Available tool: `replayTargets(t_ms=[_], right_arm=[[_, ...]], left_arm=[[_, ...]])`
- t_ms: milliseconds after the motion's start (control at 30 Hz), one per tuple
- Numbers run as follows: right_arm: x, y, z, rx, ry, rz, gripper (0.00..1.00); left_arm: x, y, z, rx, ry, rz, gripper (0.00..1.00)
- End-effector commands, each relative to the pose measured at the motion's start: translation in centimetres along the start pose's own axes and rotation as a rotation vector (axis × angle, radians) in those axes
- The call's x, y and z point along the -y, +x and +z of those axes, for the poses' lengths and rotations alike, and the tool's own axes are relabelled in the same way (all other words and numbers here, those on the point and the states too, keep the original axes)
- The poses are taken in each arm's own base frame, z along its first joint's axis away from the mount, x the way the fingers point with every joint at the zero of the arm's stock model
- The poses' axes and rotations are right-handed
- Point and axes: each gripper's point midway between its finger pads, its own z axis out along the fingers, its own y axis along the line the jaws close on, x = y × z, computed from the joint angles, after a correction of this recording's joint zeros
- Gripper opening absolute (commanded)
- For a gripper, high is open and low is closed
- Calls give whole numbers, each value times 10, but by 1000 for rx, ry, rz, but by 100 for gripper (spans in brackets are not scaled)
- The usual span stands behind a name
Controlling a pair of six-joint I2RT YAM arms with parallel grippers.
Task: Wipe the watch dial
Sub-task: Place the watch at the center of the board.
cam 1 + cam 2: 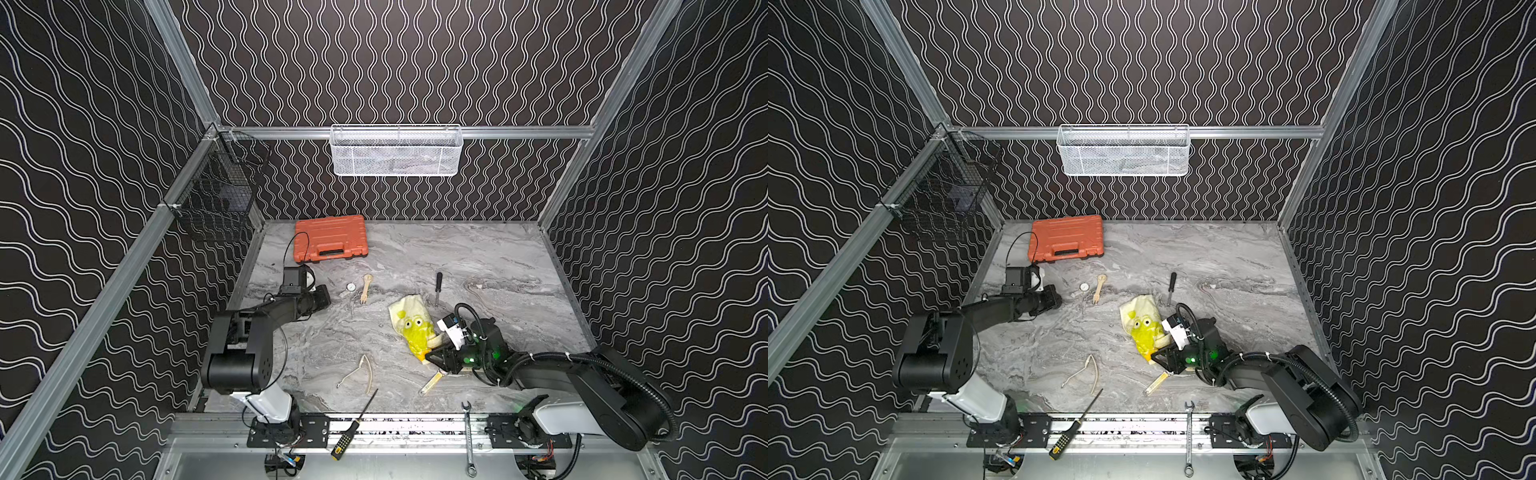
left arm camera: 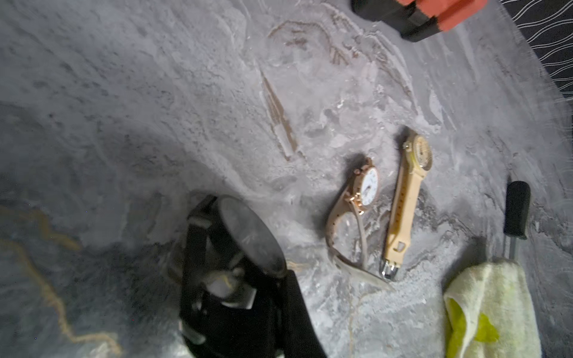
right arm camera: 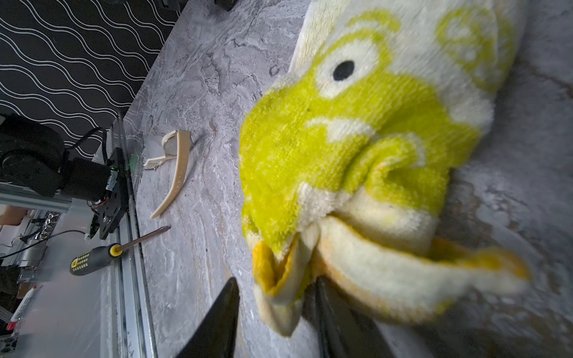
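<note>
The one that matters is the black watch [image 2: 248,235]. It's pinched in the left gripper [image 2: 235,288], which is clamped tight on it, over the left side of the marble table [image 1: 478,257], just in front of the orange case [image 1: 331,237]. Round dark dial, glass looks dull and kinda smudgy, black strap with a keeper loop, all a bit blurry in the left wrist view tbh

Watch count: four I'm sure of. There's the black one, then a white-dial watch [image 2: 367,186] with a rose-gold case and a beige watch [image 2: 409,192] lying just beside it, both near the left gripper. A second beige watch [image 3: 179,164] lies well apart from those, toward the front edge. There's also a small yellowish thing [image 1: 430,382] by the right arm, can't tell what it is

One towel [image 1: 411,328], yellow and white with a frog face, crumpled mid-table. The right gripper [image 3: 276,280] sits at its near edge with jaws apart. A towel corner hangs between them, but a gap shows on one side, so it's not squeezing

The rest:
- two screwdrivers, a black-handled screwdriver [image 1: 438,284] beside the towel and a yellow-and-black screwdriver [image 1: 353,428] on the front rail
- one wrench [image 1: 468,436], also at the front rail
- two baskets on the walls, a white basket [image 1: 396,150] and a black wire basket [image 1: 216,195]
</note>
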Motion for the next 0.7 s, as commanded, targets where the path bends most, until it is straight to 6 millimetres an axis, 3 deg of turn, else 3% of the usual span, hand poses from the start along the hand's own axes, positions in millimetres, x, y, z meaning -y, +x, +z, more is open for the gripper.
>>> replayTargets(t_ms=[0,167,333,667], right_arm=[[-1,0,-1,5,1,-17,42],[1,-2,-4,26,26,-17,43],[3,-13,-6,38,66,-11,46],[17,-68,-32,101,305,35,50]], left_arm=[[5,-7,5,26,34,-23,0],[0,4,5,13,27,-38,18],[-2,5,-8,33,4,-38,23],[4,15,-50,47,-19,-54,30]])
